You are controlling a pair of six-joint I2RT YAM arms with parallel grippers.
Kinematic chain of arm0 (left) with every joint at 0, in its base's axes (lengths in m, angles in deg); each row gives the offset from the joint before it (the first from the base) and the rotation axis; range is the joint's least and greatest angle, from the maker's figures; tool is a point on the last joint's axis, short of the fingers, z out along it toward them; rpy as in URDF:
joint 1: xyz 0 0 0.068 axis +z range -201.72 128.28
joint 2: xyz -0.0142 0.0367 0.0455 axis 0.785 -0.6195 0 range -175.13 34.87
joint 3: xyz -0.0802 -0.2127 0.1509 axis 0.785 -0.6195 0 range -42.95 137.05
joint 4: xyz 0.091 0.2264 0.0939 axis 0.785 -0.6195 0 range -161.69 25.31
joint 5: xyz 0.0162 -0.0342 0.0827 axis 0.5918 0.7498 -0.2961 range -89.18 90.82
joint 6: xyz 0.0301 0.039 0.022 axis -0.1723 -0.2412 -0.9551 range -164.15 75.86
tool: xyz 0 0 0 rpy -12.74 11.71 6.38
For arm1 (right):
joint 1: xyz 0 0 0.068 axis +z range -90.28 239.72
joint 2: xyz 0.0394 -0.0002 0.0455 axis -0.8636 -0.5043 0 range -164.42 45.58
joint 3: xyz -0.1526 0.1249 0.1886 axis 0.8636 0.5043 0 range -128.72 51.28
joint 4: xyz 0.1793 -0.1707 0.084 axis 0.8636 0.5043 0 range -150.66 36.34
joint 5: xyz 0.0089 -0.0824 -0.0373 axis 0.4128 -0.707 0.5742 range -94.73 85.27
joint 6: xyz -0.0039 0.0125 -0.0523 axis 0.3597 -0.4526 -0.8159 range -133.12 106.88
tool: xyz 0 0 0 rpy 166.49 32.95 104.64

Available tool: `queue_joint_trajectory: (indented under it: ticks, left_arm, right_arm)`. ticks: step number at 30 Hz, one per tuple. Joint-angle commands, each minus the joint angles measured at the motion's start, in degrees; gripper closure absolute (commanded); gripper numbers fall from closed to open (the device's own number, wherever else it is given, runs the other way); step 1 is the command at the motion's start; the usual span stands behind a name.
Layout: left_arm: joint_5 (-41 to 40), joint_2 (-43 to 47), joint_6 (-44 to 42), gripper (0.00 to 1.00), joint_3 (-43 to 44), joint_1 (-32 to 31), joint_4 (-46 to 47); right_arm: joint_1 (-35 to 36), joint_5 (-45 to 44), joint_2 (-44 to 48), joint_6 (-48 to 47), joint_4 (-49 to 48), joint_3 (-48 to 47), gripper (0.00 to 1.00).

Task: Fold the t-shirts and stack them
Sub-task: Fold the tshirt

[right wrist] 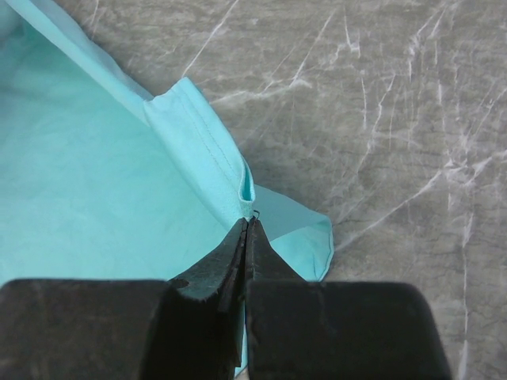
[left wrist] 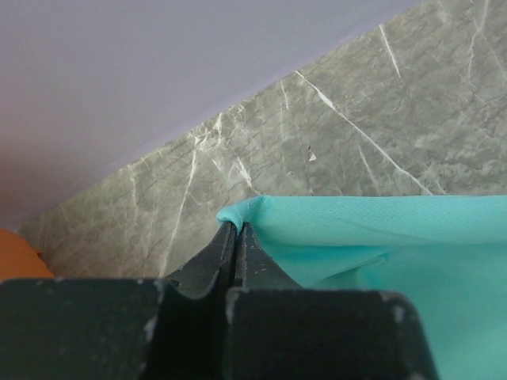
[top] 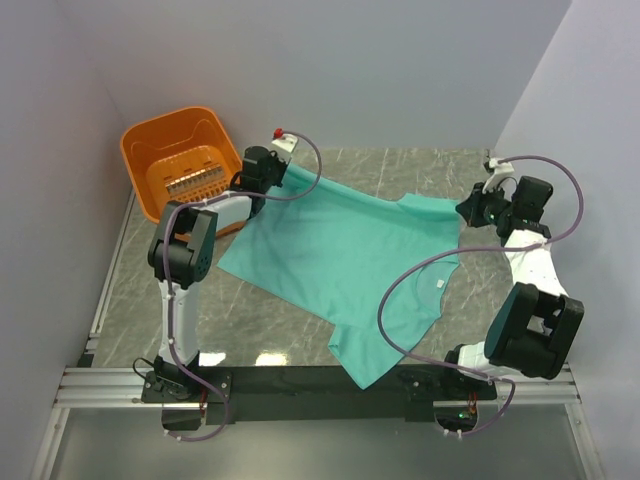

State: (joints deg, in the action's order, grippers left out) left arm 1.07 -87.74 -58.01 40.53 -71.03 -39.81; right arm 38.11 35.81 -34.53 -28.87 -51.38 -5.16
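Spreading step: the teal t-shirt (top: 340,260) lies askew across the middle of the table (top: 400,170), left pincer (left wrist: 236,229) clenched on its corner near the far-left corner, right pincer (right wrist: 247,226) clenched on a hemmed edge toward the right edge; next, likely, drawing the cloth taut and flat.

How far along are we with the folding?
Early. Done: the t-shirt lies outside the orange basket, spread roughly flat on the table. In hand: the left gripper and right gripper are each shut on an edge of it. Left: every fold and the stacking; no folded shirt is in view.
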Motion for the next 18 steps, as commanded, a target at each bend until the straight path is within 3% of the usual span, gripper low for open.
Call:
queue_joint_trajectory:
  ticks: [1,18]
  left_arm:
    - [0.8,4.22,-1.95,0.99,-0.78,0.15,3.59]
    - [-0.08,3.95,-3.53,1.0,-2.71,0.06,3.68]
  right_arm:
    - [-0.45,1.92,2.95,-0.95,0.21,1.25,1.0]
    - [-0.54,1.66,9.01,-4.73,3.73,5.73,1.0]
